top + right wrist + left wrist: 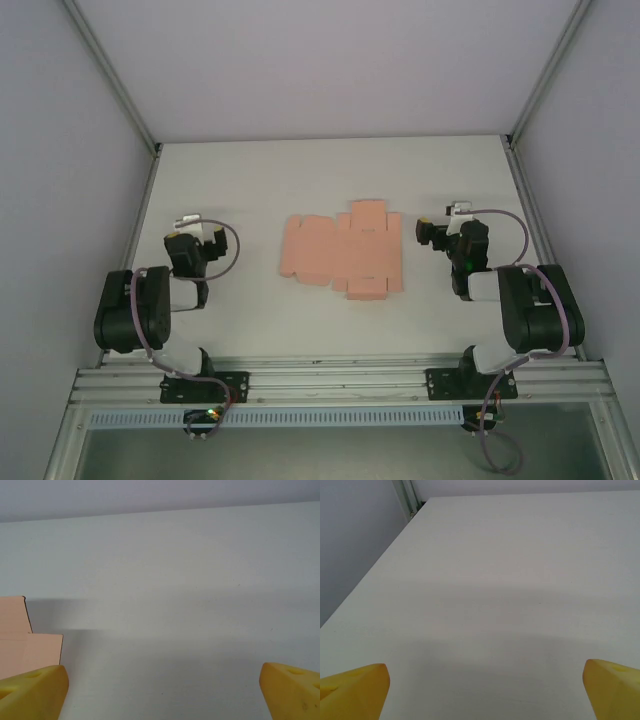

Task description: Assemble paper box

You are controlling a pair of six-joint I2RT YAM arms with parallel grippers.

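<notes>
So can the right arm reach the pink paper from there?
Probably yes. The right gripper sits open just beside the flat paper box. Bare table is all that lies between them, so nothing seems to block the way.

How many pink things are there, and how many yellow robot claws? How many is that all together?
Pink: 1, the flat paper box
Yellow claws: 2, the left claw and the right claw, both open
Total: 3
</notes>
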